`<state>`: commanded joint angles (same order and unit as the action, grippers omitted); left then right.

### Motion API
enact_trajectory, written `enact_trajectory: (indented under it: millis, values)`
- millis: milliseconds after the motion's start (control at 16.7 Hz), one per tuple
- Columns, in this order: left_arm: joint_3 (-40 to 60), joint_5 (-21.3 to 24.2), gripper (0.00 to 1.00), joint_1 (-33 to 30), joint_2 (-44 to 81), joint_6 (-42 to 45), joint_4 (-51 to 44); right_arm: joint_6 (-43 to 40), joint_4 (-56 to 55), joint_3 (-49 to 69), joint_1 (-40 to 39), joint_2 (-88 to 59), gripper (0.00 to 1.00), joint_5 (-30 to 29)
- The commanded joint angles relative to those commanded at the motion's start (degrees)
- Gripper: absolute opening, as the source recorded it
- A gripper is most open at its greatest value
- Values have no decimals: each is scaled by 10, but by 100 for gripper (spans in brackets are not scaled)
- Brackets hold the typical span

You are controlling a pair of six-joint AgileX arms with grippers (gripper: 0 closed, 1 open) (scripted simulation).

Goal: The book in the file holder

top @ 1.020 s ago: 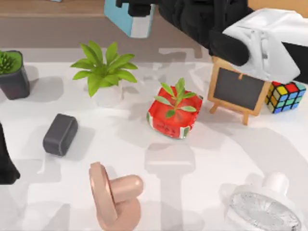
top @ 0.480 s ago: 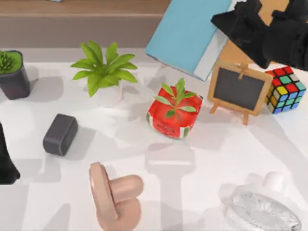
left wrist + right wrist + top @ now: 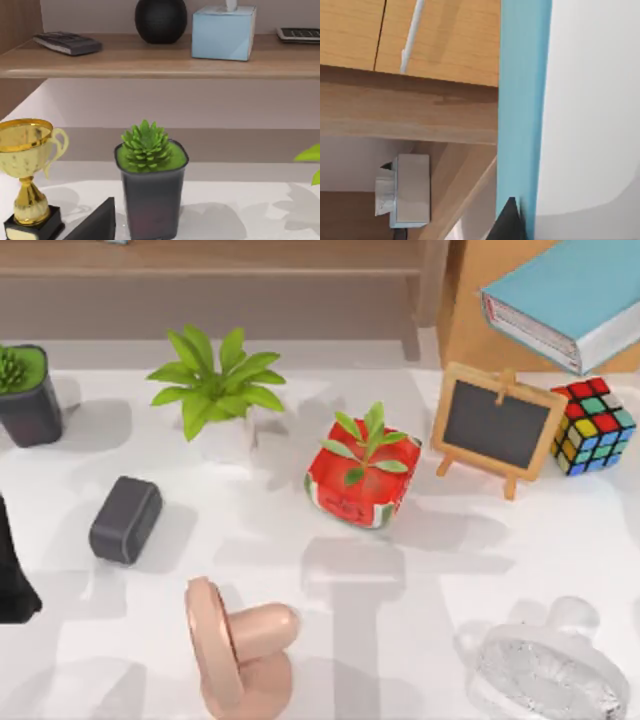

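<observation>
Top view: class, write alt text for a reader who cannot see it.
A teal book lies tilted over a wooden unit at the table's back right corner. Before it stand a chalkboard easel and a colour cube; mid-table a red potted plant, further left a leafy plant, and a dark box.
</observation>
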<state>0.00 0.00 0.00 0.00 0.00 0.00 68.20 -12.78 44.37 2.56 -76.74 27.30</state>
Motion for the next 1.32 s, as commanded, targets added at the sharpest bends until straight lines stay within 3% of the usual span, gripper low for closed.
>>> enact_trajectory:
  millis: [360,600,900,1320]
  values:
    - [0,0,100,0,0,0,0,89,-97,-32,178,-113,0,14]
    - [0,0,100,0,0,0,0,121,-186,15,247,-203,0,7]
    - [0,0,100,0,0,0,0,142,-259,67,273,-298,0,-6]
    - [0,0,100,0,0,0,0,144,-264,70,271,-307,0,-7]
